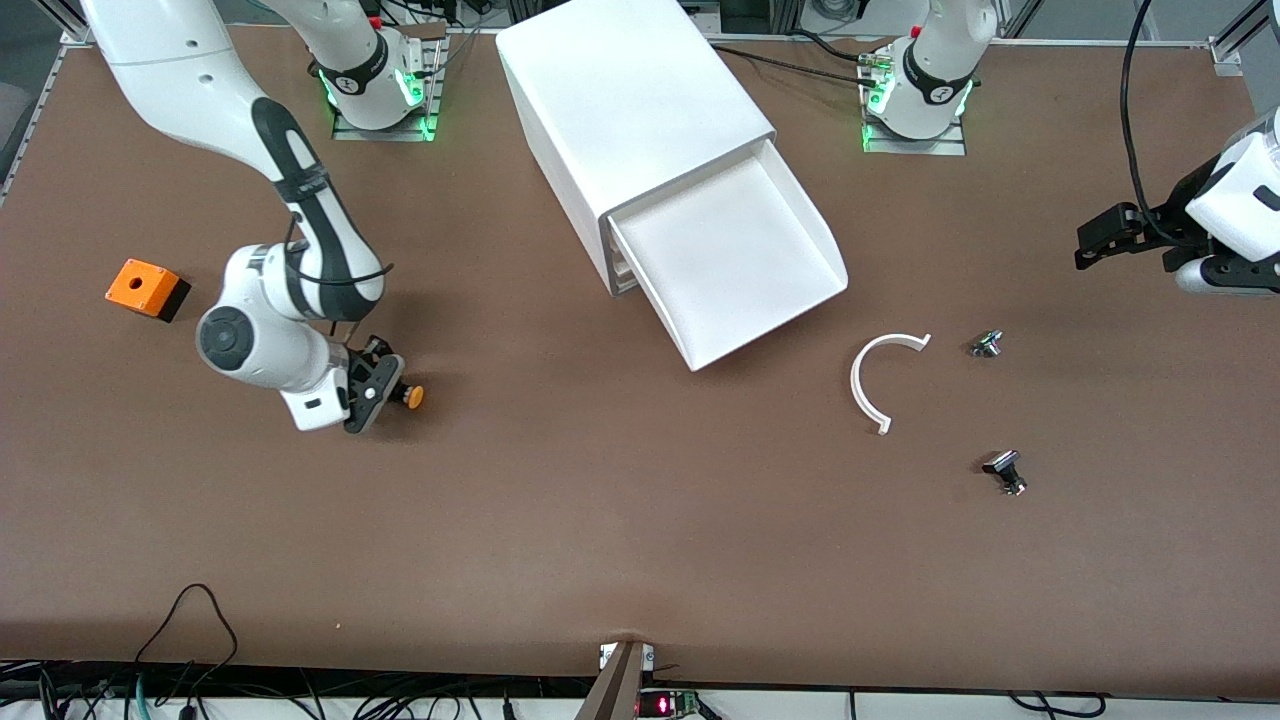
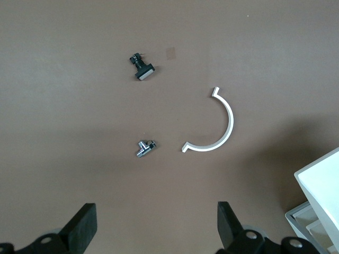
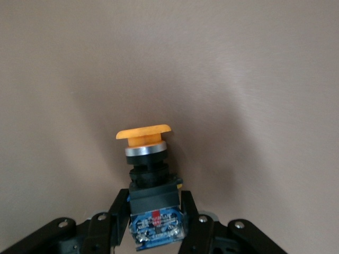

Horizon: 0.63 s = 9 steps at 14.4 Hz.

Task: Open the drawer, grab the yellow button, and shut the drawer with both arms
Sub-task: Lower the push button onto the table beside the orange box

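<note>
button's out and in the right arm's grip, drawer hanging wide open

the right gripper (image 1: pixel 385 388) is clamped on the black body of the button (image 1: pixel 412 396), down low over the table toward the right arm's end, with the orange cap sticking out past the fingertips toward the middle of the table, so its long axis runs roughly along the gripper's reach. the orange box (image 1: pixel 147 288) sits near that arm too. the drawer (image 1: pixel 735 262) is pulled right out of the cabinet (image 1: pixel 630 110), its front edge angled toward the left arm's end and looks empty. the left gripper (image 1: pixel 1105 240) waits, fingers spread apart and holding nothing, and it looks like the nearer one to push the drawer shut.
</note>
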Each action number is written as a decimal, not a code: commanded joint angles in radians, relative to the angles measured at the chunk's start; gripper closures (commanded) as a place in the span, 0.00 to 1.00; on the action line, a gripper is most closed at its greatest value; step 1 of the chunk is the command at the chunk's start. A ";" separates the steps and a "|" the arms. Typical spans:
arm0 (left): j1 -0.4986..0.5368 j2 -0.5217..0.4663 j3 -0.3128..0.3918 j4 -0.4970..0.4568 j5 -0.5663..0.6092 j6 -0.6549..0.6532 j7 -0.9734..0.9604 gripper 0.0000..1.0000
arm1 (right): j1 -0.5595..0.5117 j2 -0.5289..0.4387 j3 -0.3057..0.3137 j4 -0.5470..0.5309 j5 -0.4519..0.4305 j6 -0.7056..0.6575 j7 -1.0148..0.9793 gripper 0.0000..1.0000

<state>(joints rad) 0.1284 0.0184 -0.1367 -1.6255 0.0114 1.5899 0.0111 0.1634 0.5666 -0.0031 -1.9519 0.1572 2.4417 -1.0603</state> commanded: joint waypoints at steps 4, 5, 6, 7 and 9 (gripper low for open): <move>0.004 0.012 -0.006 0.038 -0.019 -0.028 0.003 0.00 | -0.005 -0.068 0.026 -0.024 -0.001 0.024 0.010 0.00; 0.004 0.009 -0.006 0.036 -0.021 -0.027 0.007 0.00 | -0.005 -0.086 0.026 0.020 0.004 -0.045 0.010 0.00; 0.004 0.009 -0.006 0.036 -0.019 -0.027 0.007 0.00 | -0.004 -0.097 0.026 0.084 0.005 -0.132 0.011 0.00; 0.004 0.012 -0.006 0.038 -0.021 -0.027 0.009 0.00 | -0.005 -0.100 0.026 0.152 0.007 -0.217 0.031 0.00; 0.002 0.026 -0.006 0.033 -0.015 -0.021 0.012 0.00 | -0.005 -0.117 0.026 0.261 0.005 -0.353 0.100 0.00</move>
<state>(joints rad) 0.1281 0.0196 -0.1393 -1.6209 0.0109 1.5894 0.0112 0.1654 0.4656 0.0142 -1.7950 0.1539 2.2174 -1.0156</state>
